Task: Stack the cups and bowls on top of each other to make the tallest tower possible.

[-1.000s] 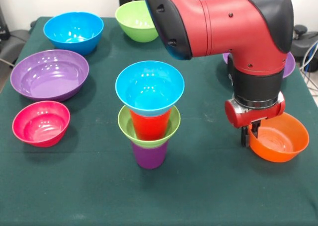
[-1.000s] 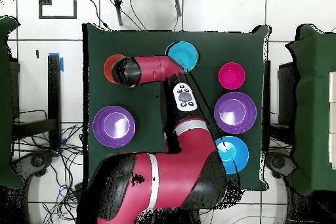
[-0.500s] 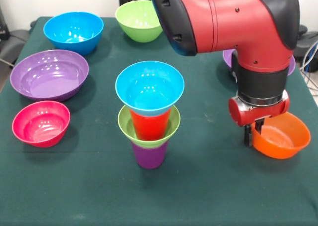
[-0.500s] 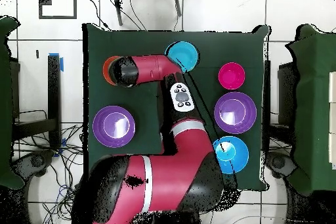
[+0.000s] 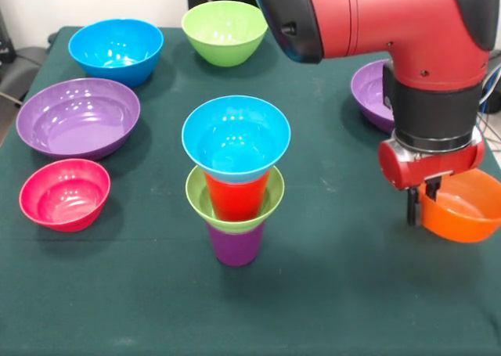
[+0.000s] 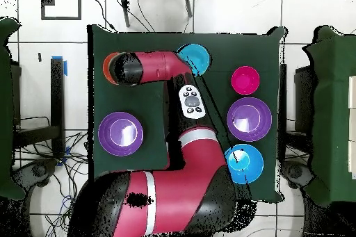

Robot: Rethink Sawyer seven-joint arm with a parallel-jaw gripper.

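Underneath, dark green table [image 5: 329, 293] cloth, white tiled floor [image 6: 229, 12] around; gripper [image 5: 420, 203] clamped on orange bowl [image 5: 463, 207] rim

Pretty clearly a robotics lab, not anybody's kitchen.

The big red and black robot arm [image 6: 167, 178] sits at a table under a dark green cloth [image 6: 153, 46], on a white tiled floor [image 6: 229, 8] with loose cables [image 6: 66, 203] trailing beside it. More green-covered tables [image 6: 334, 109] stand on both sides, like neighbouring test stations.
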